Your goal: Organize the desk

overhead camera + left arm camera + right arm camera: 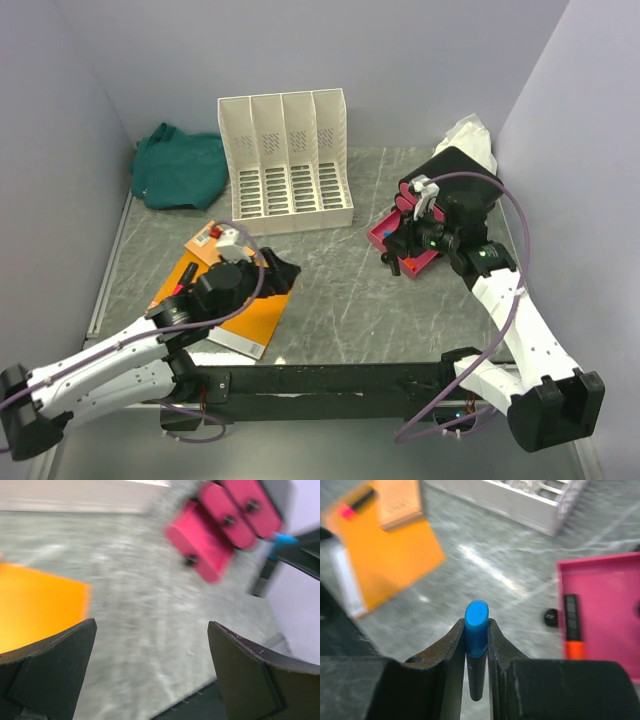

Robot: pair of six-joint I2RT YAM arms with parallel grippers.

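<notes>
The desk is dark grey-green stone with white veins. My right gripper is shut on a black marker with a blue cap, which stands up between the jaws. It hovers at the near left corner of a pink tray. That tray holds an orange-and-black marker. My left gripper is open and empty over bare desk, just off the right edge of an orange folder. From above, the left gripper sits at the folder's far right corner.
A white slotted file organizer stands at the back centre. A green cloth lies at the back left. A black box and crumpled white material sit at the back right. A small black knob sits on the front of the tray. A tan pad rests on the folder.
</notes>
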